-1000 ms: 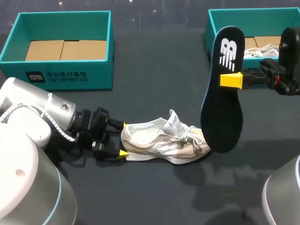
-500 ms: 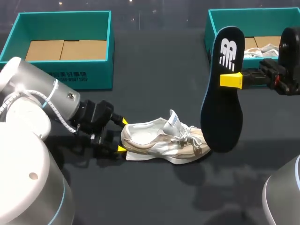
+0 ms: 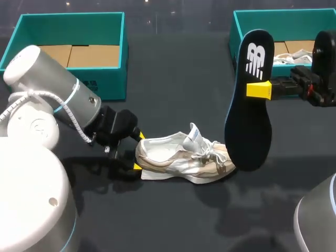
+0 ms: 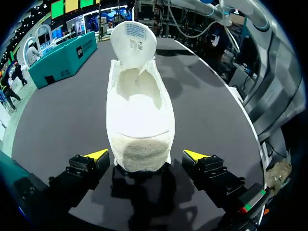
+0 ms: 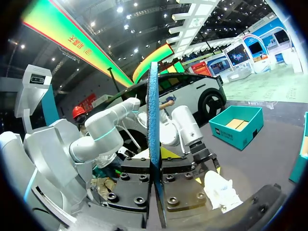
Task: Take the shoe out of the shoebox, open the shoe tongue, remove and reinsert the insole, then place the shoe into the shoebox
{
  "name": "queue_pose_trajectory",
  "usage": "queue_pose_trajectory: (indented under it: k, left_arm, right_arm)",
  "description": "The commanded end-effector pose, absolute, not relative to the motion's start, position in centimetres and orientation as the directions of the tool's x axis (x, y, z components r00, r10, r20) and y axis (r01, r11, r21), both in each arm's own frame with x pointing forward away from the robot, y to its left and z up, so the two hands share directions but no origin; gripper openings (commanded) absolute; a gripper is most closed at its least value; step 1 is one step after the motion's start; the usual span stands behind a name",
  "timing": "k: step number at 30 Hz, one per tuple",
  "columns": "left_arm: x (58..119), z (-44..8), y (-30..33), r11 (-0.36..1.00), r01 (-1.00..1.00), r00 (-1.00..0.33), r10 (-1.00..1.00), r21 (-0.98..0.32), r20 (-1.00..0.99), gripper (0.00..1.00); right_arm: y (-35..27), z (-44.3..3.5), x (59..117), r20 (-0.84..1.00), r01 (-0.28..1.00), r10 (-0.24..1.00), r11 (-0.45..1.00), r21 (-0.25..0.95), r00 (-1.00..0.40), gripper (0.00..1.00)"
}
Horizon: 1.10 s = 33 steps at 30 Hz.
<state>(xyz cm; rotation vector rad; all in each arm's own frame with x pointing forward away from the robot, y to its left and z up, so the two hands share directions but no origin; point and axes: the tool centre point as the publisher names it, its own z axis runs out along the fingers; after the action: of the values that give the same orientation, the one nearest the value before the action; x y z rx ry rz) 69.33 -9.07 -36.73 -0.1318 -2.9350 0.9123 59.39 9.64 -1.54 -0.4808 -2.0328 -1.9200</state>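
- Insole out, reinsertion looks next: the shoe (image 3: 181, 157) sits mid-table, outside the shoebox (image 3: 283, 11) at far right.
- The right gripper (image 3: 259, 89) is clamped on the black insole (image 3: 248, 105), upright over the toe.
- The left gripper (image 4: 147, 156) is spread wide, its fingers flanking the heel without touching.
- Next move likely calls for steadying the heel and feeding the insole in under the raised tongue.

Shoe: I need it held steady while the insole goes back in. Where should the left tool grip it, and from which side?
Probably the heel, from behind. It faces the left tool, whose open fingers flank it, and gripping there leaves the upturned opening and raised tongue clear for the insole.
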Motion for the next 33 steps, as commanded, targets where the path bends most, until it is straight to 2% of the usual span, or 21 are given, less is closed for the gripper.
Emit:
queue_pose_trajectory:
  k: [1,9,17,33]
  left_arm:
    - [69.5,-34.6,-8.9,0.919,0.077,-0.994,0.103,-0.387,0.048,1.00]
    - [69.5,-34.6,-8.9,0.919,0.077,-0.994,0.103,-0.387,0.048,1.00]
    - [69.1,-32.8,-9.8,0.963,0.109,-0.992,0.121,-0.247,0.032,1.00]
    - [69.6,-32.1,-10.5,0.971,0.107,-0.994,0.111,-0.214,0.006,1.00]
  right_arm:
    - [9.8,-1.6,59.5,0.440,0.441,0.035,0.050,0.896,-0.897,0.00]
    - [9.8,-1.6,59.5,0.440,0.441,0.035,0.050,0.896,-0.897,0.00]
    - [9.8,-1.6,59.5,0.440,0.441,0.035,0.050,0.896,-0.897,0.00]
    - [9.8,-1.6,59.5,0.440,0.441,0.035,0.050,0.896,-0.897,0.00]
